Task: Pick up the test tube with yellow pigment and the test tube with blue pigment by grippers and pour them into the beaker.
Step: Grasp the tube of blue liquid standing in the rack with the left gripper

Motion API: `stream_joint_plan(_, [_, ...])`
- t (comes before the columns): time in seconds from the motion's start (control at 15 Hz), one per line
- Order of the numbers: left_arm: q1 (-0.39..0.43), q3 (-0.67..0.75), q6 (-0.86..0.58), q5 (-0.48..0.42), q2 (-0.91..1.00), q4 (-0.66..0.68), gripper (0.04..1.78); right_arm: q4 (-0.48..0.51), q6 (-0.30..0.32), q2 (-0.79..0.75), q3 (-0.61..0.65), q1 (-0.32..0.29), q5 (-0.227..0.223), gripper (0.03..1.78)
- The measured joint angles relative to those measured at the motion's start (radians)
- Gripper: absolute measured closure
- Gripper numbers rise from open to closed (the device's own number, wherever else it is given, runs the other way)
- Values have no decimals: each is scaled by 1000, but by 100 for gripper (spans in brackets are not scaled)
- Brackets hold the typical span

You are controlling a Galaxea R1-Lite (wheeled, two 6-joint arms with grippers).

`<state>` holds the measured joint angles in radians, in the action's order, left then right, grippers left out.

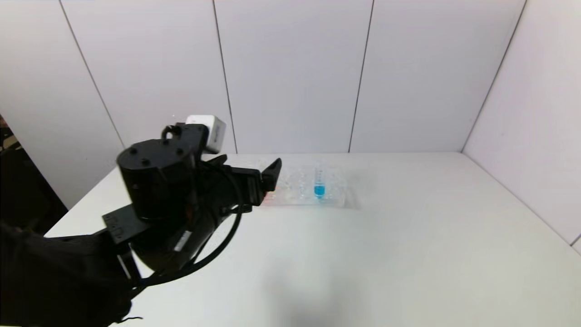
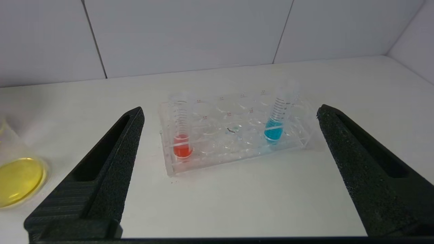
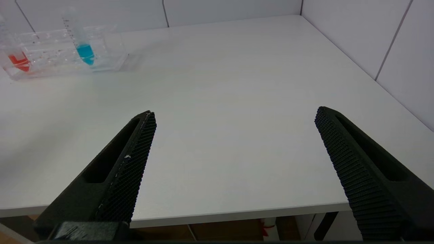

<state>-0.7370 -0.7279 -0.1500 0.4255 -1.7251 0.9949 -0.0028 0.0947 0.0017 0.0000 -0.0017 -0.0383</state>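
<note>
Left gripper (image 2: 230, 169): raised above the table's left half, aimed at the rack. Jaws spread wide; nothing between them.
Left gripper, head view (image 1: 268, 179): black claw with a small white box on top; its tip overlaps the rack's left end and hides it.
Right gripper (image 3: 234, 162): seen only from its own wrist camera. Hangs over the near edge of the table, well apart from the rack. Jaws spread wide, empty.
Test tube with blue pigment (image 2: 276, 115): upright in the rack, toward the rack's right end. Blue liquid fills the bottom; graduation marks show above it. Also visible from the head (image 1: 319, 184) and from the right wrist (image 3: 83, 45).
Red-orange tube (image 2: 182, 130): upright at the rack's left end, well apart from the blue tube.
Rack (image 2: 237, 149): clear, rectangular, standing on the table toward the back wall. The holes between the two tubes hold no tube.
Beaker (image 2: 17, 169): clear vessel at the left edge of the left wrist view, beside the left jaw, apart from the rack. Yellow liquid lies in its bottom.
Test tube with yellow pigment: cannot tell where it is.
Table (image 1: 408, 254): white, matte.
</note>
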Motion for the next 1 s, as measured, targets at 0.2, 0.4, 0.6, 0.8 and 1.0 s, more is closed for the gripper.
stream_joint_plan(0.2, [-41,-114,4,78,-139,9,4,0,0,0,0,0,0,10])
stream_joint_plan(0.4, [-73,-211,23,129,-238,11,4,0,0,0,0,0,0,10])
stream_joint_plan(0.6, [-91,-294,24,167,-323,12,4,0,0,0,0,0,0,10])
stream_joint_plan(0.8, [-94,-377,23,205,-413,12,4,0,0,0,0,0,0,10])
stream_joint_plan(1.0, [-96,-449,24,206,-480,11,4,0,0,0,0,0,0,10])
